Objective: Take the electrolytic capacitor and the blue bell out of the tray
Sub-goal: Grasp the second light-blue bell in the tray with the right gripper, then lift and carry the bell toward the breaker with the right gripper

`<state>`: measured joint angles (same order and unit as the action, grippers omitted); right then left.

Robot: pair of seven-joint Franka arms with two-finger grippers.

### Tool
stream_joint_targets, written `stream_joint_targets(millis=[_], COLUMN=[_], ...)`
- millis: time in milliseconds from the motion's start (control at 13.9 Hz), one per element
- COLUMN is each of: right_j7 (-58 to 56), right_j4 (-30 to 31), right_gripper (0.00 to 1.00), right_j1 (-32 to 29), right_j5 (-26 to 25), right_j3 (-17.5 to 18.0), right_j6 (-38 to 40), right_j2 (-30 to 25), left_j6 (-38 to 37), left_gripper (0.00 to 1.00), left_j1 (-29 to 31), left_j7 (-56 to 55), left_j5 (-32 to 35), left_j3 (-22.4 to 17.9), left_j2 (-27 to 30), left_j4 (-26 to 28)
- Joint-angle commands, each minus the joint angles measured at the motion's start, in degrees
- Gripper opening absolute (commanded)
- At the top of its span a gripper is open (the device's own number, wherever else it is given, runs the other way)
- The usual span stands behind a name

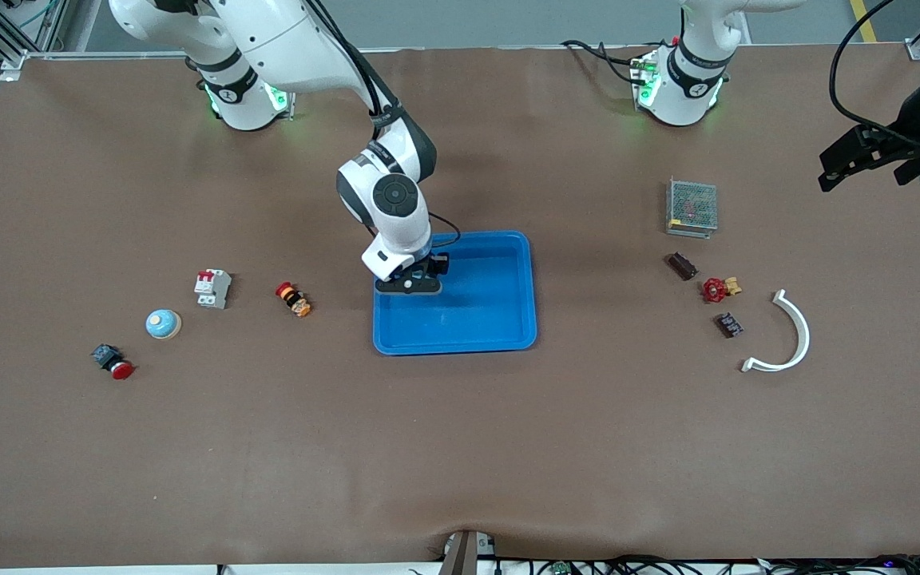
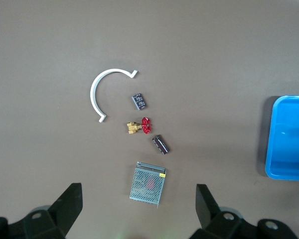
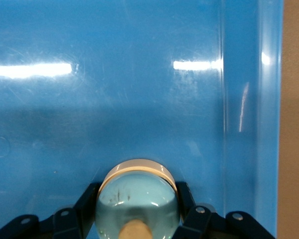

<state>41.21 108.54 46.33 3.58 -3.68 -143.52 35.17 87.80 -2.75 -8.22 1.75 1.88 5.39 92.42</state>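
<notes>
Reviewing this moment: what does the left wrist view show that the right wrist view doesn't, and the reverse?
Only the left wrist view: the open left gripper over the table, the white curved bracket, a red-handled brass valve, two small dark components and a metal mesh box.

Only the right wrist view: the right gripper, its fingers around a pale blue bell inside the tray.

Both: the blue tray and brown table.
</notes>
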Motion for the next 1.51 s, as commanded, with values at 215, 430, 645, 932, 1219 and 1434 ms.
stream_joint_targets(millis=[215,430,645,932,1219,1434], right_j7=[1.3,0.4,-1.3,-12.7,-24.6,-32.2], right_j4=[0.0,-0.5,-1.2,-1.9,-1.8,-1.8], right_gripper=[0.43,0.43,0.43,0.43,0.43,0.43], right_j1=[0.0,-1.2,-2.8,-8.3,-14.6,-18.8], right_j5=[-0.9,-0.9,-0.9,-0.9,-0.9,-0.9], right_j3=[-0.3,-0.3,-0.3,-0.3,-0.4,-0.4], right_j6=[2.4,7.7,13.5,20.4,24.4,25.5], right_j2=[-0.8,-5.1,-9.4,-13.4,-16.5,-17.4], left_j6=[-0.4,-0.4,-0.3,0.2,0.2,0.2], left_gripper=[1.0,1.0,1.0,1.0,1.0,1.0], left_j1=[-0.1,0.0,-0.1,-0.1,-0.1,-0.2], left_j7=[0.7,0.8,0.3,0.3,0.3,0.2], left_j5=[0.9,0.9,0.9,0.9,0.9,0.9], left_j3=[0.1,0.0,0.0,0.0,0.1,0.2], left_j2=[0.4,0.5,0.3,-0.1,-0.2,-0.2], left_j4=[-0.5,-0.5,-0.5,-0.4,-0.3,-0.4])
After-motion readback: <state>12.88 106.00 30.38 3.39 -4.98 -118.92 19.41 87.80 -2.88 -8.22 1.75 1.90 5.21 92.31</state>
